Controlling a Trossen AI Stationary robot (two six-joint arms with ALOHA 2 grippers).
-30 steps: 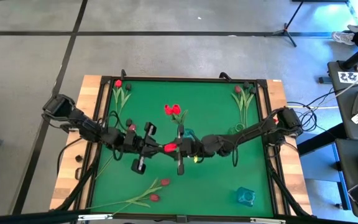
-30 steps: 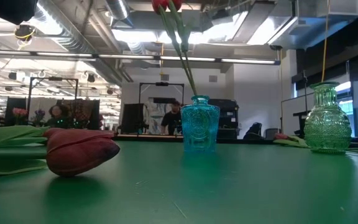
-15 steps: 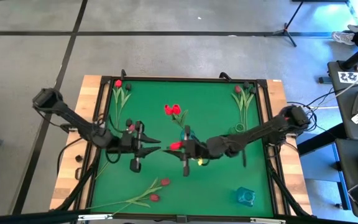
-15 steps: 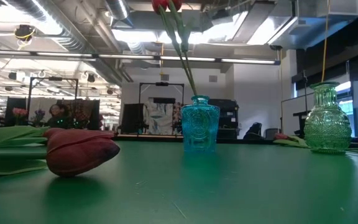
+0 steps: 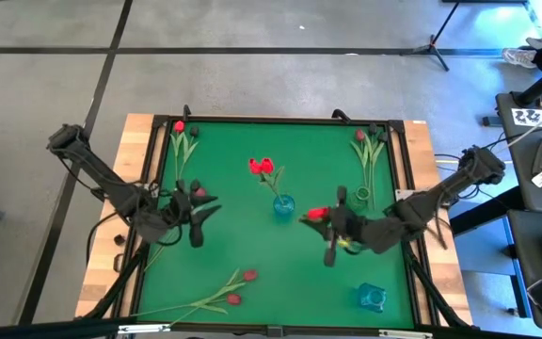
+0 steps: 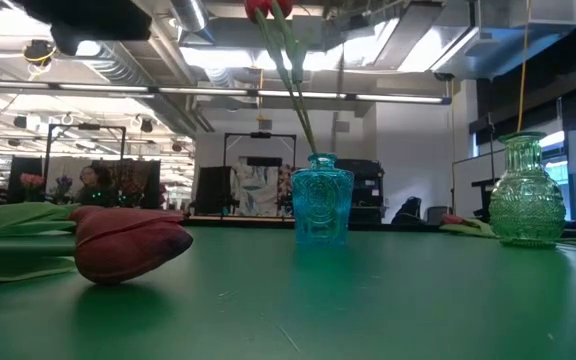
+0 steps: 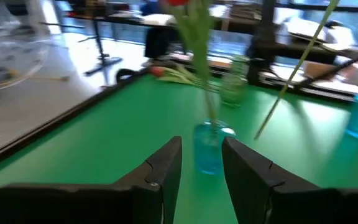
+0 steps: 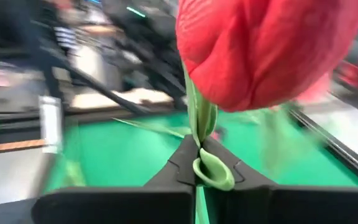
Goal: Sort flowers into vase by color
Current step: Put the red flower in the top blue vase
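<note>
- Our right gripper point(image 5: 328, 229) is clenched on a red tulip point(image 5: 316, 215), holding it above the green mat point(image 5: 252, 247), right of the centre blue vase point(image 5: 283, 205).
- Our left gripper point(image 5: 196, 209) sits over the mat's left side, fingers point(image 7: 163, 171) parted and empty.
- We see two red tulips point(image 5: 261, 167) already standing in that blue vase.
- More tulips point(image 5: 235, 287) lie along the near-left edge.

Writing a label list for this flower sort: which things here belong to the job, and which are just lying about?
Job:
- red tulip, clamped in the right gripper
- blue vase holding red tulips
- loose tulips
- green vase
- teal vase

Lying about:
- tripod
- cables
</note>
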